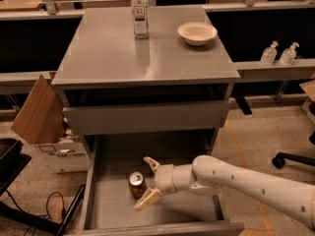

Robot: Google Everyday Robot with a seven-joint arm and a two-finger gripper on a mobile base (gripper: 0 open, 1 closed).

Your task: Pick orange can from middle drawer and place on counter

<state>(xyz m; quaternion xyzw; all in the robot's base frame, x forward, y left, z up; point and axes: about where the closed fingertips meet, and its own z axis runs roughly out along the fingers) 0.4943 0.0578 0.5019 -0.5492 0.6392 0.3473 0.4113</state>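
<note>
The orange can stands upright on the grey floor of the open middle drawer, left of centre. My gripper reaches in from the right on a white arm. Its two pale fingers are spread wide, one finger behind the can and one in front, right beside the can's right side. The jaws are open and hold nothing. The glossy grey counter lies above, at the top of the cabinet.
A clear plastic bottle and a white bowl stand about halfway back on the counter. A shallower drawer front juts out above the middle drawer. A cardboard box leans at the left. Two pump bottles stand on a ledge at the right.
</note>
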